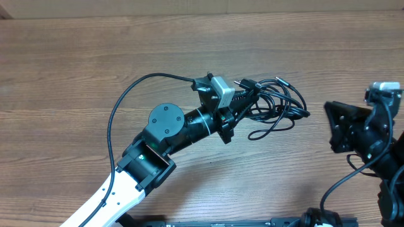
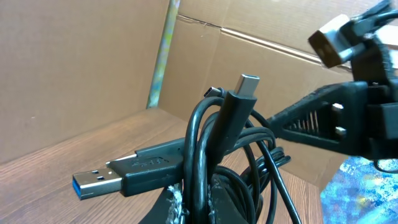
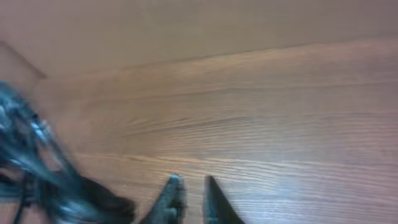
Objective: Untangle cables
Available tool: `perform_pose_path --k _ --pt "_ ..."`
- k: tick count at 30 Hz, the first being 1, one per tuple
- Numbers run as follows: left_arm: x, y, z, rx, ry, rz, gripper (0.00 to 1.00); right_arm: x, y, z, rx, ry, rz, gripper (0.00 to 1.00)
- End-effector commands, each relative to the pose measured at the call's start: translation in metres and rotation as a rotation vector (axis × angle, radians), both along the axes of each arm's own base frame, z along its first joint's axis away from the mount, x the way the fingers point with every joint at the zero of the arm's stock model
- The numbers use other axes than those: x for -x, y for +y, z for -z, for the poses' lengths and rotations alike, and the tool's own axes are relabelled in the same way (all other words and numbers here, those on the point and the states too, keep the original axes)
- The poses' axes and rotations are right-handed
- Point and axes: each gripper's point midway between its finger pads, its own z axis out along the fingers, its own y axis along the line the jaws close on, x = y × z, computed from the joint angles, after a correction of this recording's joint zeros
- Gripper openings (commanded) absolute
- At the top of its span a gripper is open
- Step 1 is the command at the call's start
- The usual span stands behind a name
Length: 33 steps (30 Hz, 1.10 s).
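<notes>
Left gripper (image 2: 194,202): jaws clamped on the cables (image 1: 276,108), bundle pinched between both fingers.

Right gripper (image 3: 193,183): jaws narrowly apart, nothing between them. In the overhead view it sits at far right, well apart from the bundle.

Right wrist view is blurred; the cables there are a dark smear at lower left. Single cords in the knot cannot be told apart there.

Bundle lies just right of centre over the table (image 1: 95,50), long axis left-right. In the left wrist view 1 blue-tongued flat plug (image 2: 99,182) points left and 1 silver-tipped plug (image 2: 249,82) points up.
</notes>
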Motion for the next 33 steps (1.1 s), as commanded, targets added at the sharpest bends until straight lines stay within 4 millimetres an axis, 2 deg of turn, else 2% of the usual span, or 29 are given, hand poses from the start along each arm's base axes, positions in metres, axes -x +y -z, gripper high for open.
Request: perform_pose_path --k 1,4,9,13,15,16,17,20,22,24,30,33 --pt "0.0 0.002 -0.008 0.014 0.003 -0.009 0.04 0.017 0.038 -0.016 0.049 -0.124 -0.303 0.34" --pt "0.002 0.0 -0.005 0.005 0.012 0.008 0.04 0.029 0.056 -0.023 0.063 -0.197 -0.458 0.43" --pt "0.012 -0.004 -0.004 -0.003 0.002 0.069 0.04 0.031 0.06 -0.025 0.057 -0.212 -0.483 0.5" --pt "0.013 -0.005 -0.006 0.003 0.002 0.077 0.04 0.037 0.067 -0.029 0.037 -0.236 -0.539 0.5" --pt "0.023 -0.008 -0.015 0.033 -0.025 0.135 0.04 0.041 0.07 -0.027 0.046 -0.245 -0.57 0.49" --pt "0.026 -0.009 -0.02 0.045 -0.043 0.153 0.04 0.042 0.07 -0.027 0.048 -0.243 -0.572 0.47" --pt "0.028 -0.009 -0.024 0.055 -0.058 0.162 0.04 0.042 0.07 -0.026 0.046 -0.241 -0.572 0.4" --pt "0.028 -0.009 -0.024 0.056 -0.06 0.161 0.04 0.042 0.07 -0.026 0.046 -0.241 -0.572 0.26" --pt "0.028 -0.009 -0.024 0.054 -0.057 0.161 0.04 0.042 0.07 -0.026 0.046 -0.241 -0.572 0.11" --pt "0.027 -0.009 -0.024 0.054 -0.057 0.161 0.04 0.042 0.07 -0.026 0.046 -0.241 -0.572 0.04" --pt "0.027 -0.009 -0.024 0.055 -0.057 0.16 0.04 0.04 0.067 -0.024 0.059 -0.231 -0.552 0.04" --pt "0.026 -0.008 -0.024 0.055 -0.057 0.153 0.04 0.026 0.05 -0.017 0.055 -0.154 -0.4 0.04"
